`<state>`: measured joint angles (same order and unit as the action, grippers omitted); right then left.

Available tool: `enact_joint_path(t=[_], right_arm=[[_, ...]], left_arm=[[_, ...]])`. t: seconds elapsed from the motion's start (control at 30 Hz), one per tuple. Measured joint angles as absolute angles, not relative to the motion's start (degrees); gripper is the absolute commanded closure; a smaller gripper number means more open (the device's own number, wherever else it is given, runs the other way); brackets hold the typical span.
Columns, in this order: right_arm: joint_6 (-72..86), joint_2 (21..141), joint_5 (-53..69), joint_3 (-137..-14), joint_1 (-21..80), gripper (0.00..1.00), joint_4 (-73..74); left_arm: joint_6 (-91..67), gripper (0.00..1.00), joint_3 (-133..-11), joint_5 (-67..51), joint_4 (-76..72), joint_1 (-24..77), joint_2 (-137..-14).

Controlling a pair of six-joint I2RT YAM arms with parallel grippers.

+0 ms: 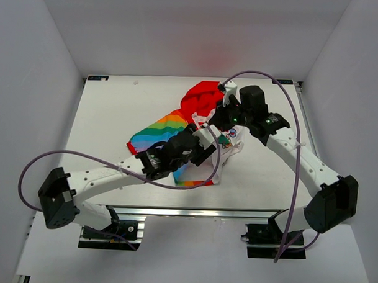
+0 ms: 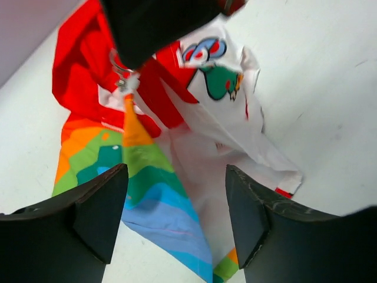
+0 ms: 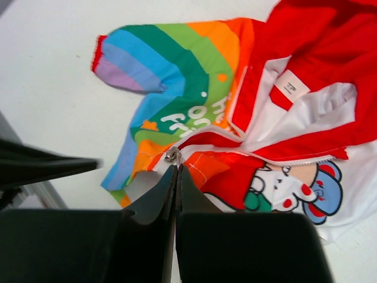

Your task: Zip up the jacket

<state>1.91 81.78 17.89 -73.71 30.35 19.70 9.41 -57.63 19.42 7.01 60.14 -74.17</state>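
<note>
The jacket (image 1: 200,99) lies crumpled on the middle of the table, red hood at the back, rainbow sleeve to the left, front open. My right gripper (image 3: 177,168) is shut on the metal zipper pull (image 3: 172,155) at the low end of the white zipper; it stands over the jacket's middle in the top view (image 1: 209,120). My left gripper (image 2: 177,203) is open and hovers over the rainbow panel (image 2: 147,177) and white lining near the hem, holding nothing. In the top view it is at the jacket's near side (image 1: 204,152).
The white table (image 1: 109,114) ends at grey walls on the left, back and right. The right gripper's black body (image 2: 159,23) fills the top of the left wrist view, close above. Purple cables (image 1: 77,155) loop from both arms.
</note>
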Motion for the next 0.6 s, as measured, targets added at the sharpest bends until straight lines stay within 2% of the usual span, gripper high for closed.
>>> enact_joint_path(t=[0.13,0.27,0.4,0.5,0.53,0.6], right_arm=[[2.7,79.0,20.4,-72.8,30.4,1.00,19.3],[2.8,77.9,22.1,-71.6,30.4,1.00,19.2],[2.8,77.9,22.5,-71.3,30.4,1.00,19.5],[2.8,77.9,22.5,-71.3,30.4,1.00,19.5],[2.8,77.9,22.5,-71.3,30.4,1.00,19.5],[2.8,77.9,22.5,-71.3,30.4,1.00,19.5]], left_arm=[[9.2,0.25,-59.4,21.9,7.8,60.1,-79.7],[9.2,0.29,-61.0,24.0,8.2,60.1,-82.2],[9.1,0.28,-63.2,25.0,9.1,60.1,-83.3],[9.3,0.12,-63.9,25.2,9.5,60.1,-83.0],[9.4,0.02,-63.9,25.3,9.7,60.1,-82.7],[9.7,0.02,-63.8,25.7,9.8,60.1,-81.7]])
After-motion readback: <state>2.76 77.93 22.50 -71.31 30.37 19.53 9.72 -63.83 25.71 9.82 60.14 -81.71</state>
